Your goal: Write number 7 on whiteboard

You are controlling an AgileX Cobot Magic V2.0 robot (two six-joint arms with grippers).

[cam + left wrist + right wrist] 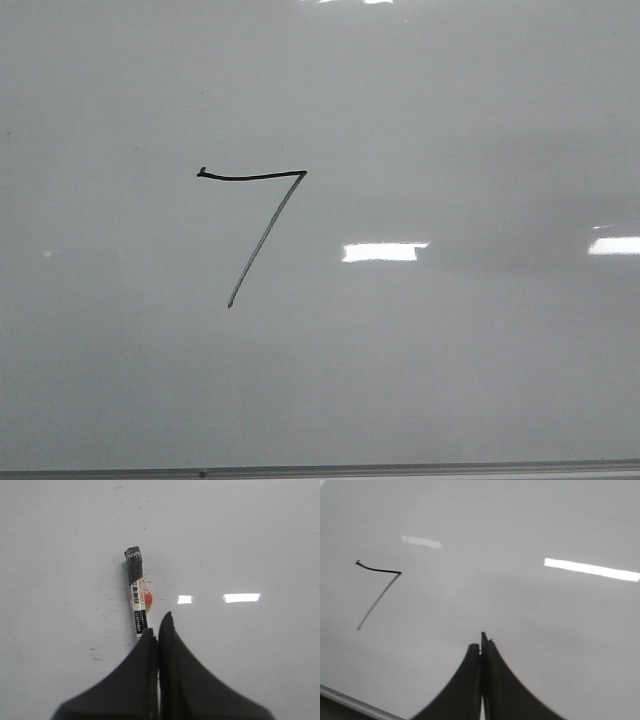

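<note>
The number 7 (250, 177) is drawn in black on the whiteboard (450, 380), left of centre in the front view, with a dark top stroke and a fainter slanted downstroke. It also shows in the right wrist view (379, 601), off to one side of my right gripper (482, 642), which is shut and empty above the board (545, 630). My left gripper (157, 625) is shut, its jaws pressed together with nothing between them. A black marker with a white label (136, 587) lies on the board (250, 540) just past the left fingertip, its near end hidden behind that finger. Neither gripper shows in the front view.
A small red thing (146, 598) sits against the marker. The board's grey metal edge strip (400, 468) runs along the near side and also shows in the right wrist view (350, 700). Bright light reflections (382, 252) lie right of the figure.
</note>
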